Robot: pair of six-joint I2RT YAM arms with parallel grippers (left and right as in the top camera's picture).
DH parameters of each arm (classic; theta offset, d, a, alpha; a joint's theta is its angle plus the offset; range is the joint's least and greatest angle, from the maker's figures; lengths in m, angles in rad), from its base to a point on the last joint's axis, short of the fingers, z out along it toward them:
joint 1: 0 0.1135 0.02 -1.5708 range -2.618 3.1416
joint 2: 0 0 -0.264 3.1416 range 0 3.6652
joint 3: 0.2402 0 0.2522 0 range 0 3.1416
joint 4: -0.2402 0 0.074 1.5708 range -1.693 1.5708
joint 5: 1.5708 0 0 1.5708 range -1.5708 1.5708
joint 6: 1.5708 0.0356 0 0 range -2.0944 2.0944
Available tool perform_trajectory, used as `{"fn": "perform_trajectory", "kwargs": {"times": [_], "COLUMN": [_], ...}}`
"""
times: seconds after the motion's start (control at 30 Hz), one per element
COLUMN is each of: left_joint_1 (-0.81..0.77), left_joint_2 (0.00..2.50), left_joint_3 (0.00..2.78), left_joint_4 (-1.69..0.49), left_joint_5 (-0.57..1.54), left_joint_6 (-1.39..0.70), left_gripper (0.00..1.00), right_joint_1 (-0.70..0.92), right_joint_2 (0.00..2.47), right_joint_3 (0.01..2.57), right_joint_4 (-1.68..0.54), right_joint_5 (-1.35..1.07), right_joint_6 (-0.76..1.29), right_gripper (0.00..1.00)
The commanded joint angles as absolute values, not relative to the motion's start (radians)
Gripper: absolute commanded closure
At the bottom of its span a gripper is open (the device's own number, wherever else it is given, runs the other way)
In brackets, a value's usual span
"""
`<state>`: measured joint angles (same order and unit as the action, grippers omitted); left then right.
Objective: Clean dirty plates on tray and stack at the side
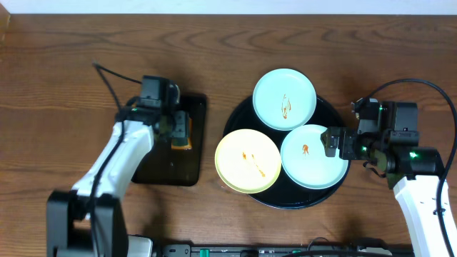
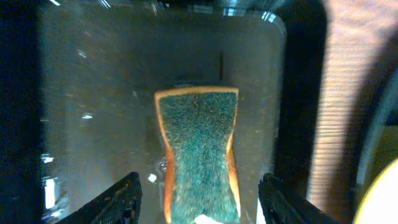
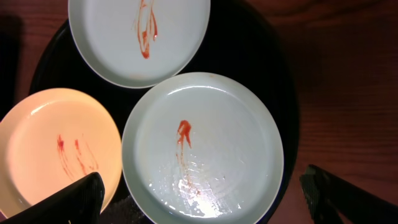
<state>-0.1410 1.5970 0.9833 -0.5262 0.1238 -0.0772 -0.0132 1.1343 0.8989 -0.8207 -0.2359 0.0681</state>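
The round black tray (image 1: 241,114) holds three smeared plates. One mint plate (image 1: 284,98) is at the back, the yellow plate (image 1: 248,161) at the front left, and a second mint plate (image 1: 313,155) at the front right. In the right wrist view these are the near mint plate (image 3: 202,143), far mint plate (image 3: 140,37) and yellow plate (image 3: 53,146), with the tray (image 3: 249,43) under them. My right gripper (image 1: 333,141) (image 3: 205,205) is open and empty over the near mint plate's right edge. My left gripper (image 1: 175,126) (image 2: 199,205) is open.
An orange sponge with a green scouring face (image 1: 183,133) (image 2: 199,149) lies on a small rectangular black tray (image 1: 168,168) (image 2: 93,93) at the left. My left fingers are still above it. Brown wooden table (image 1: 64,64) lies all around.
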Motion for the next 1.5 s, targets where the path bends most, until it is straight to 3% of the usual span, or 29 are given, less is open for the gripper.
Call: {"fn": "perform_trajectory", "kwargs": {"times": [0.0,0.1,0.23,0.3,0.43,0.47,0.87,1.47], "left_joint_1": [-0.150,-0.150,-0.150,-0.150,-0.150,-0.150,-0.149,-0.149], "left_joint_2": [1.657,1.704,1.745,1.756,1.749,1.740,1.520,1.728], "left_joint_3": [1.003,1.003,1.003,1.003,1.005,1.006,1.013,0.970], "left_joint_4": [-0.516,-0.506,-0.494,-0.488,-0.488,-0.491,-0.517,-0.500], "left_joint_5": [0.093,0.093,0.093,0.094,0.093,0.093,0.073,0.075], "left_joint_6": [-0.076,-0.084,-0.084,-0.084,-0.088,-0.088,-0.087,-0.088], "left_gripper": [0.39,0.40,0.48,0.59,0.90,0.92,0.93,0.93], "right_joint_1": [-0.019,-0.019,-0.019,-0.019,-0.019,-0.019,-0.019,-0.019], "right_joint_2": [1.130,1.130,1.130,1.130,1.130,1.130,1.130,1.131], "right_joint_3": [0.920,0.920,0.920,0.920,0.920,0.920,0.920,0.920], "right_joint_4": [-0.820,-0.820,-0.820,-0.820,-0.820,-0.820,-0.820,-0.838], "right_joint_5": [-0.244,-0.244,-0.244,-0.244,-0.244,-0.244,-0.244,-0.279], "right_joint_6": [0.074,0.074,0.074,0.074,0.074,0.074,0.074,0.073], "right_gripper": [0.01,0.01,0.01,0.01,0.01,0.01,0.01,0.01]}}
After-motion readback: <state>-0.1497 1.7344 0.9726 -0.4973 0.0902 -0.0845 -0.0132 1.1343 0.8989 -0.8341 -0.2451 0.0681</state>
